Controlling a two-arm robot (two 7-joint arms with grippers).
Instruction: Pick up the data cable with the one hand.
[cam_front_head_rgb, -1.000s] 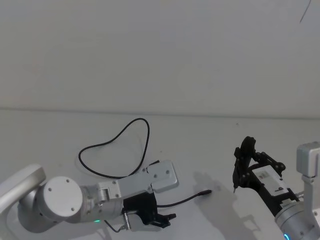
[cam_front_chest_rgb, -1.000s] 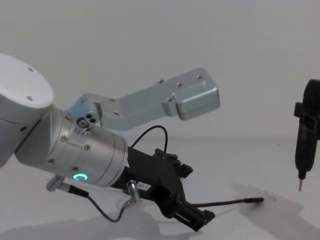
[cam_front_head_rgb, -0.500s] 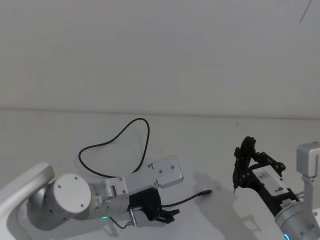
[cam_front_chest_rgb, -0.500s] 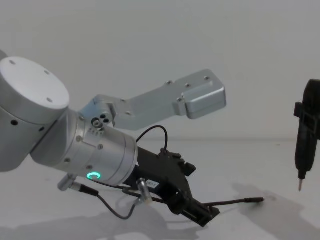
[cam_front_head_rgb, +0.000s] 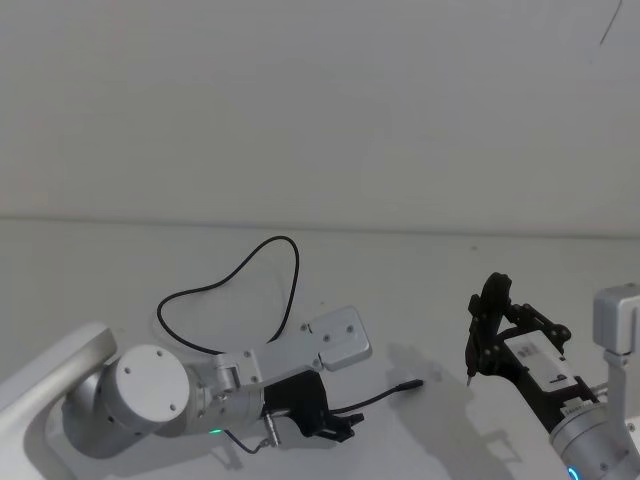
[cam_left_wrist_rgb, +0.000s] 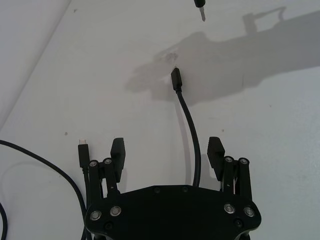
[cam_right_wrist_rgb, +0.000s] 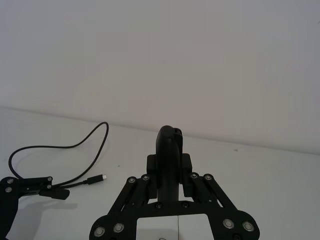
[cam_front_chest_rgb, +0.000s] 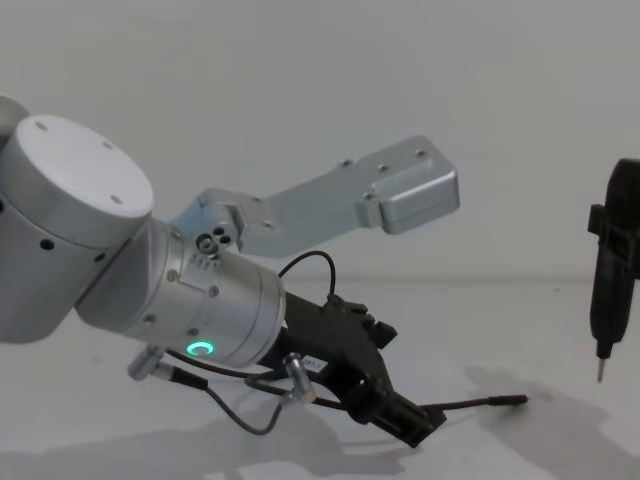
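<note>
Left wrist view: I see the left gripper (cam_left_wrist_rgb: 166, 147) wide open, low over the table (cam_left_wrist_rgb: 265, 130), data cable (cam_left_wrist_rgb: 193, 137) running lengthwise between its fingers (cam_left_wrist_rgb: 117, 150), plug end ahead; right gripper (cam_right_wrist_rgb: 170, 169) parked well off, clamped on a slim dark tool (cam_right_wrist_rgb: 169, 137).

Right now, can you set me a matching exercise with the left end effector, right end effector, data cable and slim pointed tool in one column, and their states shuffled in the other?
Things:
1. left end effector
2. right end effector
3. data cable
4. slim pointed tool

States:
A. lying on the table
B. open, straddling the cable
C. tip pointing down, clear of the table
D. shut on the tool

Pairs: 1-B; 2-D; 3-A; 4-C
</note>
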